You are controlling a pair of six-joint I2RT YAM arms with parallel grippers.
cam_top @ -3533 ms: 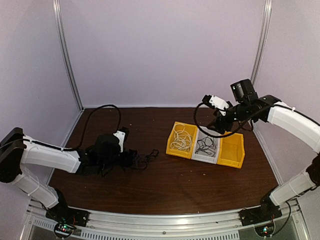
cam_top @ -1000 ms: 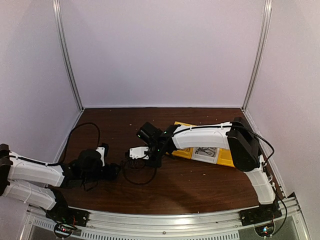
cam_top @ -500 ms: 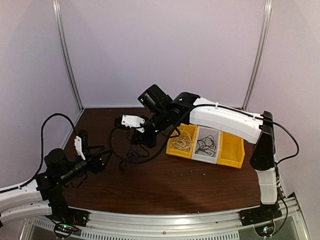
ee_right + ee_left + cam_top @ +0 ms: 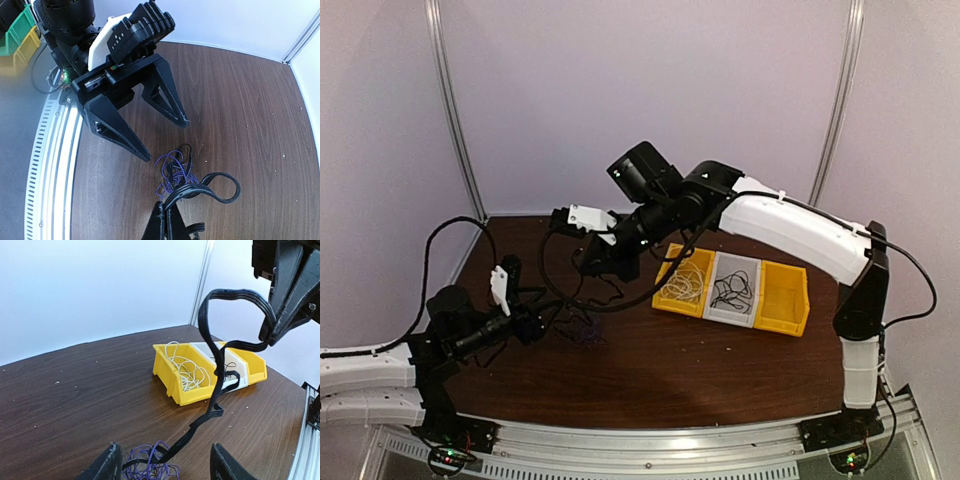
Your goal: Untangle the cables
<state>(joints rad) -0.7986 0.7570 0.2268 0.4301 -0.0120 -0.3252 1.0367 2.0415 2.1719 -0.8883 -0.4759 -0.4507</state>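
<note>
Your tangle is down to a purple cable [image 4: 150, 469] bunched on the table [image 4: 720, 360], with a black flat cable [image 4: 220, 385] rising out of it. Your right gripper [image 4: 167, 220] has its fingers pinched together on that black cable, lifting it. Your left gripper [image 4: 162, 467] sits at the purple bunch, fingers apart, gripping nothing. In the yellow and grey bins [image 4: 785, 310], a white cable [image 4: 688, 282] and a dark cable [image 4: 732, 292] already lie sorted. You've one separation left, I'd say.
</note>
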